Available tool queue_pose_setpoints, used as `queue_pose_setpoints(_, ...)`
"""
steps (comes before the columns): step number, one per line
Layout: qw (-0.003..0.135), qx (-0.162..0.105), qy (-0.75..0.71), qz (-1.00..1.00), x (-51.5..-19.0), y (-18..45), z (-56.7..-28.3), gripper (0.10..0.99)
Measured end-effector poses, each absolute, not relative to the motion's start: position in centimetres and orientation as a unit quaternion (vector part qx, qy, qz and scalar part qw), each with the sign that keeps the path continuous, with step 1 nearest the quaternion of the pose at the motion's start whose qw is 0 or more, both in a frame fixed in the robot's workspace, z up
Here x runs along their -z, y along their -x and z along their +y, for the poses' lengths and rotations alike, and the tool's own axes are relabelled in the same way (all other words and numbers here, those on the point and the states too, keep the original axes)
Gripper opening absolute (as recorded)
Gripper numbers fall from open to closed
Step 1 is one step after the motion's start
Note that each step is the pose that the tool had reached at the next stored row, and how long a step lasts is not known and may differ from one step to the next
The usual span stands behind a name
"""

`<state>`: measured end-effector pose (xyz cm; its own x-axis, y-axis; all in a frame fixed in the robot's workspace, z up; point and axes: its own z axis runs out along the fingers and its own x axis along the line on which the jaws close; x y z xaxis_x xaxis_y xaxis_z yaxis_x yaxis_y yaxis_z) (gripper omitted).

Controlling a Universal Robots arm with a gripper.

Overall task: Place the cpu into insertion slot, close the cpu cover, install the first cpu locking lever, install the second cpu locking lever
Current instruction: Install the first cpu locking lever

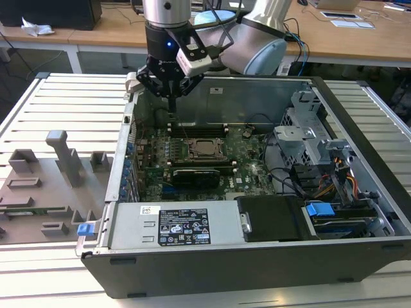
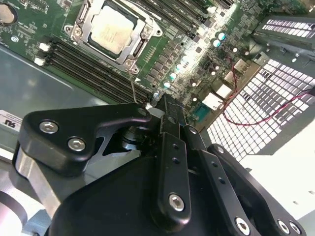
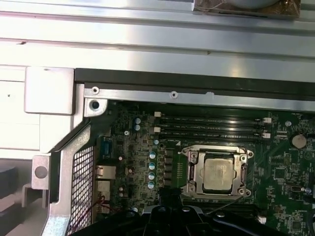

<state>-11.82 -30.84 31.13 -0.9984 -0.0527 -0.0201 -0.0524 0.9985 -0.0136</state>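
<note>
The small, flat, square cpu (image 3: 219,173) with a silvery-grey metal top sat in the insertion slot (image 3: 200,173), a dark square socket on the green circuit board (image 3: 280,172). The thin silvery metal cpu cover (image 3: 216,149), a frame with a square window, lay flat around the chip's edges. A thin metal rod (image 2: 133,88) slanted from the socket's edge toward the black gripper (image 2: 162,101), whose fingers were pressed together; whether they pinched the rod could not be told. In the exterior view the gripper (image 1: 172,95) hung above the board near the far wall of the open black and grey computer case (image 1: 212,263).
</note>
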Motion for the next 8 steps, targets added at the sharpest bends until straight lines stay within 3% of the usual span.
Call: queue_pose_setpoints(8,0.010,0.006,0.026,1.000,-29.5,12.0,-30.8,0.106)
